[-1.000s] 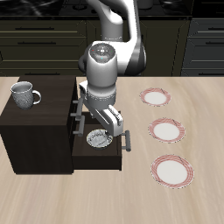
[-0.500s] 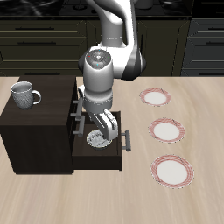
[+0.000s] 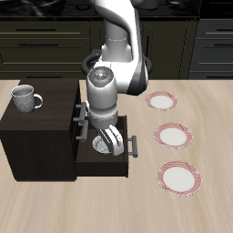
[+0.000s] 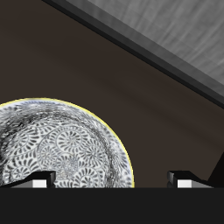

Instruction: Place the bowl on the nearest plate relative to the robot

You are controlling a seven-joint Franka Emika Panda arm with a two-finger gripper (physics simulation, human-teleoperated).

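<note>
Grey mug sits on top of the dark cabinet, out of play, and moving across we reach the action: the arm has dropped steadily over the last second, and the gripper is now down inside the open drawer, almost covering the bowl, which showed clearly a moment ago. That reads as the final descent before a grab, nothing lifted yet. From the wrist camera the bowl lies flat on the drawer floor, mouth up, patterned inside showing; it's round, so no long axis to speak of. The fingertips stand wide apart, holding nothing, one over the bowl, the other outside its rim. Further across wait three striped plates, and the one farthest back, the target plate, is still bare.
</note>
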